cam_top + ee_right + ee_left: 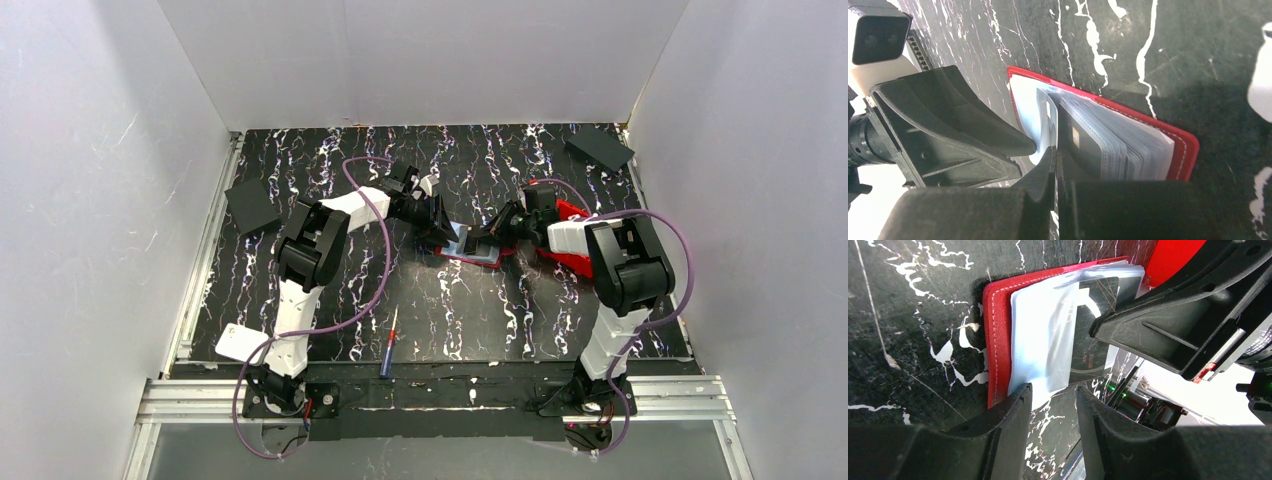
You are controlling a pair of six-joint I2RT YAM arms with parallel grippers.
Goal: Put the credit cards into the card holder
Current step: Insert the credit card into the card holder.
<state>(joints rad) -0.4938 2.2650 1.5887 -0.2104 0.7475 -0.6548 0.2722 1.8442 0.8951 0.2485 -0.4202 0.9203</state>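
Card holder (471, 256): red, stitched edge, lying open on the dark marbled table (440, 320) near its middle. I note its clear pocket leaves fanned upward. One dark credit card (1082, 145), chip visible, sits among the leaves, partly sleeved.

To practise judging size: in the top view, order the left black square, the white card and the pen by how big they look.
1. black square
2. white card
3. pen, long but very thin
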